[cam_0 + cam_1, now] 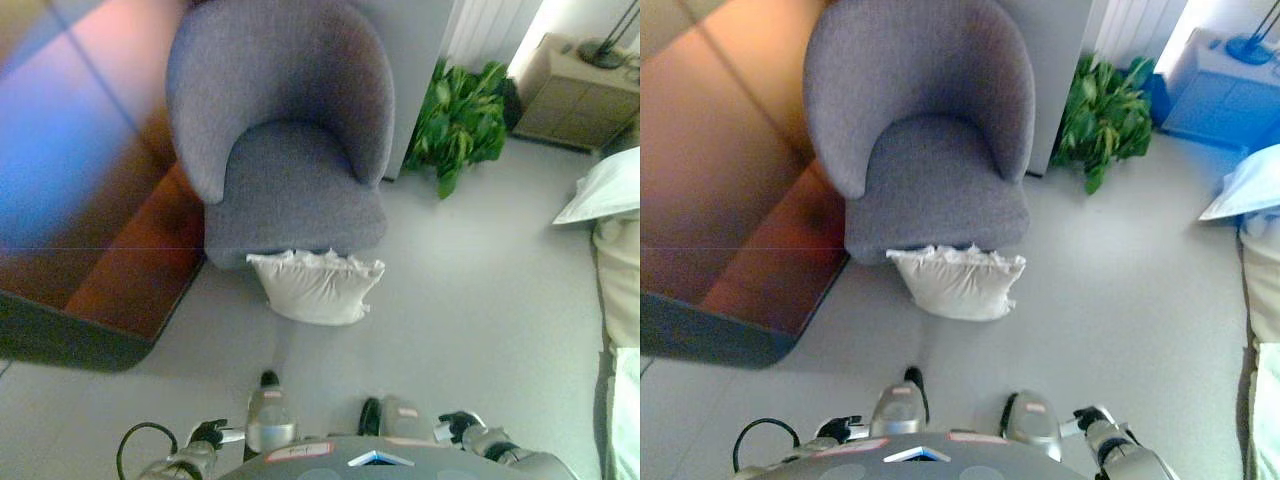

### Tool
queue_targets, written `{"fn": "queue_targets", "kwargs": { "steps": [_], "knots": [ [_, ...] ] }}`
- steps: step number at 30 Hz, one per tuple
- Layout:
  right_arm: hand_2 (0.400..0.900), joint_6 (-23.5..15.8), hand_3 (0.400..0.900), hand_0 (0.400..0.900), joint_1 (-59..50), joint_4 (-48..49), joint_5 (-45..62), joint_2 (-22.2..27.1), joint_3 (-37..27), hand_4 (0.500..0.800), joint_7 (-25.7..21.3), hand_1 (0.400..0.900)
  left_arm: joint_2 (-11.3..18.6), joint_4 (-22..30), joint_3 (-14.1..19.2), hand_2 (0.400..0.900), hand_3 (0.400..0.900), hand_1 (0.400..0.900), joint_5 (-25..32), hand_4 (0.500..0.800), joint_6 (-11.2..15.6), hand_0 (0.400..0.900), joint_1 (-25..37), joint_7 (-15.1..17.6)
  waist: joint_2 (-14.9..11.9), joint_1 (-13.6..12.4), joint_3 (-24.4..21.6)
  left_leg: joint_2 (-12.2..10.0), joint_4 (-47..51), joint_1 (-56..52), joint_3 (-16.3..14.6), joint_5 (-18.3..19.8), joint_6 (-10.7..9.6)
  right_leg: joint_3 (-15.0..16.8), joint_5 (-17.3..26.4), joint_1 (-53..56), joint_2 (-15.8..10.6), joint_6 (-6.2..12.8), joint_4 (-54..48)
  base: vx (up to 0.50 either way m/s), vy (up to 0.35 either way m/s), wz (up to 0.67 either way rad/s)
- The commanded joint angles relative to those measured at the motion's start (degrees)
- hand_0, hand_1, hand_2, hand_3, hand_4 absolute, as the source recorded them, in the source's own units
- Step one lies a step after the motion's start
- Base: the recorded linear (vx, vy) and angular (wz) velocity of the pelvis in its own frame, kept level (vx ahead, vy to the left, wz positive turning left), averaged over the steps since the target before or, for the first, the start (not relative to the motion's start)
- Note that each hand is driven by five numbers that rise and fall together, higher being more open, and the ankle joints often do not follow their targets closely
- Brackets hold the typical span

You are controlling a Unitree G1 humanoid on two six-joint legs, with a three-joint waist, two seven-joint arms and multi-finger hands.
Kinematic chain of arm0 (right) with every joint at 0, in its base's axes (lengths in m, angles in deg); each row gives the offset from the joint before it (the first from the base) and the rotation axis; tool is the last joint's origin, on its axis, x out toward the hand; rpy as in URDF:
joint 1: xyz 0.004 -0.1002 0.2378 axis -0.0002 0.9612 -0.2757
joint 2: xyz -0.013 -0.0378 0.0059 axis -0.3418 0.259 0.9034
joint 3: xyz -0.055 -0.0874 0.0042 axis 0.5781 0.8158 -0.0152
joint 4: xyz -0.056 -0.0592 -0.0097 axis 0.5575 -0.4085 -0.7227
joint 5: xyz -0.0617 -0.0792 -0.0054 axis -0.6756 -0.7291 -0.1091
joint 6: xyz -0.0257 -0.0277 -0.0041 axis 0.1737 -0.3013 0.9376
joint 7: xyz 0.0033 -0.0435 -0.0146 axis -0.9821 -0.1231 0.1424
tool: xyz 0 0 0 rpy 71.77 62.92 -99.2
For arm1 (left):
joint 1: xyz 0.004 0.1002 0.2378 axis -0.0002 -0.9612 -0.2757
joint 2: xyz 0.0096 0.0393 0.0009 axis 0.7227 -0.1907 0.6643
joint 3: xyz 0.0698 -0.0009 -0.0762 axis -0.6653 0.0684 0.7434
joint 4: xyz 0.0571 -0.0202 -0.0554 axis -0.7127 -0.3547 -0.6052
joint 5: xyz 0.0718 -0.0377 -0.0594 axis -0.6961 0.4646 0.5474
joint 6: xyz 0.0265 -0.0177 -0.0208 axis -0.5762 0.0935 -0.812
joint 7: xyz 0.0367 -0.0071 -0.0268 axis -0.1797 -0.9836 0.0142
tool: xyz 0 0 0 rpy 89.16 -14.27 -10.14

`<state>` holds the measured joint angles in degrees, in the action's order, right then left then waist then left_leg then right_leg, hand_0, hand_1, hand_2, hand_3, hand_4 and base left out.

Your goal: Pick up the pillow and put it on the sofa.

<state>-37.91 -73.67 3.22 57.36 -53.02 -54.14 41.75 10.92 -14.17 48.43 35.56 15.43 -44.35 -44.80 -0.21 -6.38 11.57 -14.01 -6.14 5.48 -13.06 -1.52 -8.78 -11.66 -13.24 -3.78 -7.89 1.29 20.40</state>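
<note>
A white pillow (316,286) stands on the grey floor, leaning against the front of the grey armchair-style sofa (290,180). The sofa seat holds nothing. Both of my hands hang low at the bottom edge of the view, well short of the pillow. My left hand (206,434) is at the lower left and my right hand (458,427) at the lower right. Neither touches anything, and only a small part of each shows.
A wooden table (120,270) with a dark edge stands left of the sofa. A green potted plant (458,125) is at its right, and a light cabinet (575,95) with a lamp sits behind it. White bedding (615,240) lies along the right edge.
</note>
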Motion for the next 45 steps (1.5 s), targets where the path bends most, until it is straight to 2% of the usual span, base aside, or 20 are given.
{"fn": "queue_targets", "kwargs": {
  "steps": [1, 3, 5, 6, 8, 9, 10, 11, 13, 15, 16, 18, 20, 22, 25, 27, 30, 33, 37, 45],
  "knots": [
    [0.900, -1.48, 0.900, 0.900, -1.10, 1.49, -4.02, 1.20, -1.00, 0.800, -2.17, 0.900, -0.03, -0.93, 2.63, 0.900, 0.900, 0.900, 0.13, 0.800, 1.18, 0.900, -1.06, 0.87, 1.17, -1.60, -0.60, -0.06, 5.09, 5.90, 2.86, -12.75, 1.26, 1.65, 6.09, 18.18, -4.56, 3.83, -14.16, 0.51, 0.221, -0.35],
    [0.900, -1.96, 0.900, 0.900, -0.65, 1.80, -4.73, 0.72, -1.61, 0.800, -2.51, 0.900, 1.01, -0.42, 2.57, 0.900, 0.900, 0.900, -0.39, 0.800, 0.60, 0.900, -0.73, 0.96, 0.81, -1.85, -1.82, 0.50, 1.62, 7.05, 1.92, -10.83, 2.21, 1.83, 5.08, 20.29, -6.08, 4.76, -12.80, 0.47, 0.198, -0.07],
    [0.900, -2.21, 0.900, 0.900, -0.59, 2.45, -4.08, 0.52, -2.34, 0.800, -3.28, 0.900, 2.56, 0.65, 1.79, 0.900, 0.900, 0.900, -1.44, 0.800, -0.86, 0.900, 0.33, 0.63, -0.04, -2.03, -3.07, 2.22, -0.79, 7.35, 1.58, -8.51, 4.30, 1.92, 9.22, 20.65, -9.45, 5.68, -8.64, 0.41, 0.191, 0.10],
    [0.900, -2.63, 0.900, 0.900, -0.62, 2.93, -3.91, 0.44, -2.50, 0.800, -3.76, 0.900, 3.23, 0.72, 1.12, 0.900, 0.900, 0.900, -1.18, 0.800, -1.18, 0.900, 1.32, 0.67, -0.43, -1.70, -3.27, 3.78, -1.31, 7.04, 1.78, -7.24, 5.70, 2.77, 11.96, 20.03, -11.15, 6.04, -5.20, 0.33, 0.174, 0.16],
    [0.900, -3.94, 0.900, 0.900, -0.31, 3.53, -4.70, 0.45, -2.87, 0.800, -4.59, 0.900, 4.61, 1.02, -0.22, 0.900, 0.900, 0.900, -0.78, 0.800, -1.67, 0.900, 2.97, 0.59, -0.35, -0.66, -3.71, 6.46, -0.95, 5.61, 2.09, -5.32, 8.21, 5.23, 16.87, 16.31, -12.48, 6.24, 1.69, 0.33, 0.182, 0.29],
    [0.900, -4.26, 0.900, 0.900, -0.21, 3.74, -5.75, 0.46, -2.75, 0.800, -5.30, 0.900, 5.21, 1.47, -0.61, 0.900, 0.900, 0.900, -0.30, 0.800, -2.05, 0.900, 3.47, 0.67, -0.18, 0.06, -3.76, 7.31, -0.35, 4.48, 2.07, -4.80, 8.92, 6.32, 17.96, 14.00, -12.31, 5.95, 3.56, 0.31, 0.155, 0.39],
    [0.900, -4.28, 0.900, 0.900, -0.26, 3.94, -6.77, 0.54, -2.05, 0.800, -5.86, 0.900, 5.66, 1.88, -1.23, 0.900, 0.900, 0.900, 0.58, 0.800, -2.44, 0.900, 4.04, 0.77, 0.11, 1.03, -3.61, 8.05, 0.34, 3.10, 2.12, -4.07, 9.43, 7.04, 17.49, 10.95, -10.91, 5.62, 4.20, 0.25, 0.086, 0.45],
    [0.900, -4.78, 0.900, 0.900, -0.56, 3.94, -7.76, 0.74, -0.99, 0.800, -6.73, 0.900, 6.09, 2.44, -2.28, 0.900, 0.900, 0.900, 1.65, 0.800, -2.99, 0.900, 5.09, 1.03, 0.61, 1.90, -3.17, 8.63, 1.10, 1.67, 2.30, -3.64, 9.62, 6.80, 15.52, 7.21, -9.08, 4.81, 3.41, 0.18, 0.022, 0.43],
    [0.900, -3.90, 0.900, 0.900, -2.86, 4.00, -9.56, 1.23, 0.95, 0.800, -8.92, 0.900, 6.40, 3.18, -3.43, 0.900, 0.900, 0.900, 2.77, 0.800, -3.46, 0.900, 7.25, 1.67, 1.31, 2.20, -1.99, 9.32, 1.23, 0.56, 2.63, -2.87, 9.31, 4.75, 14.17, 1.36, -8.01, 3.81, -0.67, 0.03, -0.103, 0.28],
    [0.900, -2.56, 0.900, 0.900, -5.29, 4.07, -9.61, 1.61, 2.08, 0.800, -9.59, 0.900, 6.57, 3.45, -3.73, 0.900, 0.900, 0.900, 3.27, 0.800, -3.29, 0.900, 8.57, 1.74, 1.42, 2.26, -0.85, 9.80, 1.07, 0.65, 2.98, -2.28, 9.02, 3.72, 15.95, -2.48, -7.70, 3.99, -4.18, -0.14, -0.169, 0.17],
    [0.900, 1.34, 0.900, 0.900, -9.74, 4.19, -11.92, 2.04, 4.18, 0.800, -10.58, 0.900, 6.96, 4.10, -4.03, 0.900, 0.900, 0.900, 4.05, 0.800, -2.88, 0.900, 10.72, 1.81, 0.96, 2.46, 2.07, 10.84, 0.34, 1.06, 3.10, 0.04, 8.74, 2.72, 21.11, -9.73, -9.20, 5.21, -7.63, -0.22, -0.204, 0.19],
    [0.900, 4.52, 0.900, 0.900, -13.74, 3.75, -13.65, 2.14, 6.20, 0.800, -11.28, 0.900, 6.78, 4.12, -3.73, 0.900, 0.900, 0.900, 5.17, 0.800, -2.13, 0.900, 12.42, 1.84, 0.54, 2.32, 3.97, 11.17, -1.84, 2.60, 2.56, 2.41, 8.96, 2.52, 24.21, -14.14, -10.94, 6.16, -8.54, -0.19, -0.205, 0.21],
    [0.900, 7.81, 0.900, 0.900, -16.65, 3.82, -16.32, 2.05, 7.40, 0.800, -10.27, 0.900, 6.33, 4.70, -3.68, 0.900, 0.900, 0.900, 5.58, 0.800, -2.23, 0.900, 13.07, 2.15, 0.28, 2.28, 5.02, 10.40, -8.17, 5.73, 2.67, 4.23, 9.33, 3.72, 22.00, -13.98, -11.00, 5.86, -6.95, -0.03, -0.183, 0.42],
    [0.900, 9.26, 0.900, 0.900, -17.42, 5.01, -16.98, 2.30, 8.33, 0.800, -10.73, 0.900, 5.58, 5.27, -4.11, 0.900, 0.900, 0.900, 5.09, 0.800, -2.94, 0.900, 12.48, 2.13, 0.17, 1.01, 5.41, 9.60, -12.53, 8.08, 3.15, 5.21, 8.98, 1.86, 20.01, -12.79, -12.45, 5.57, -4.63, 0.09, -0.188, 0.28],
    [0.900, 8.71, 0.900, 0.900, -18.71, 6.40, -16.62, 2.76, 8.92, 0.800, -13.17, 0.900, 5.26, 5.28, -4.91, 0.900, 0.900, 0.900, 4.27, 0.800, -2.88, 0.900, 12.02, 1.65, 0.20, 0.17, 5.79, 8.71, -14.83, 9.39, 4.26, 5.81, 8.25, 0.96, 18.30, -11.86, -13.11, 5.48, -3.55, 0.09, -0.108, 0.12],
    [0.900, 6.98, 0.900, 0.900, -19.78, 7.31, -17.44, 3.14, 9.43, 0.800, -14.71, 0.900, 5.12, 5.23, -5.24, 0.900, 0.900, 0.900, 4.89, 0.800, -2.38, 0.900, 12.19, 1.71, 0.34, -0.01, 6.23, 8.26, -15.61, 9.87, 4.60, 6.11, 7.67, 0.73, 17.69, -12.08, -13.47, 5.48, -2.87, 0.04, -0.037, 0.09],
    [0.900, 5.31, 0.900, 0.900, -20.79, 10.06, -18.03, 3.78, 10.39, 0.800, -18.98, 0.900, 4.99, 5.25, -5.44, 0.900, 0.900, 0.900, 5.92, 0.800, -1.73, 0.900, 12.43, 1.68, 0.77, -0.38, 7.06, 8.00, -16.04, 10.33, 5.13, 6.35, 7.23, 0.26, 17.02, -13.04, -14.46, 5.50, -0.95, 0.03, -0.001, 0.08],
    [0.900, 3.61, 0.900, 0.900, -21.26, 12.47, -19.16, 4.48, 11.32, 0.800, -23.72, 0.900, 5.19, 5.42, -5.24, 0.900, 0.900, 0.900, 6.64, 0.800, -1.03, 0.900, 11.80, 1.84, 1.33, -0.46, 8.40, 8.22, -17.65, 11.49, 6.44, 7.08, 7.24, 1.13, 16.13, -14.67, -14.94, 5.57, 1.64, 0.02, 0.002, 0.12],
    [0.900, 4.57, 0.900, 0.900, -24.10, 14.49, -20.29, 5.40, 12.50, 0.800, -28.87, 0.900, 5.73, 5.25, -5.15, 0.900, 0.900, 0.900, 8.32, 0.800, -0.10, 0.900, 11.53, 1.49, 2.50, -0.88, 10.38, 7.99, -20.91, 14.68, 7.02, 8.08, 6.85, 1.78, 14.84, -17.31, -15.75, 5.38, 5.09, -0.02, 0.003, 0.08],
    [0.900, 5.21, 0.900, 0.900, -30.86, 14.22, -18.76, 7.85, 14.07, 0.800, -29.47, 0.900, 5.71, 5.70, -5.77, 0.900, 0.900, 0.900, 10.78, 0.800, 0.67, 0.900, 11.17, 0.59, 4.68, -2.23, 13.24, 8.40, -27.31, 21.69, 7.98, 10.20, 6.53, 2.98, 12.11, -23.11, -17.03, 4.82, 11.99, -0.03, 0.015, 0.06]
  ]
}}
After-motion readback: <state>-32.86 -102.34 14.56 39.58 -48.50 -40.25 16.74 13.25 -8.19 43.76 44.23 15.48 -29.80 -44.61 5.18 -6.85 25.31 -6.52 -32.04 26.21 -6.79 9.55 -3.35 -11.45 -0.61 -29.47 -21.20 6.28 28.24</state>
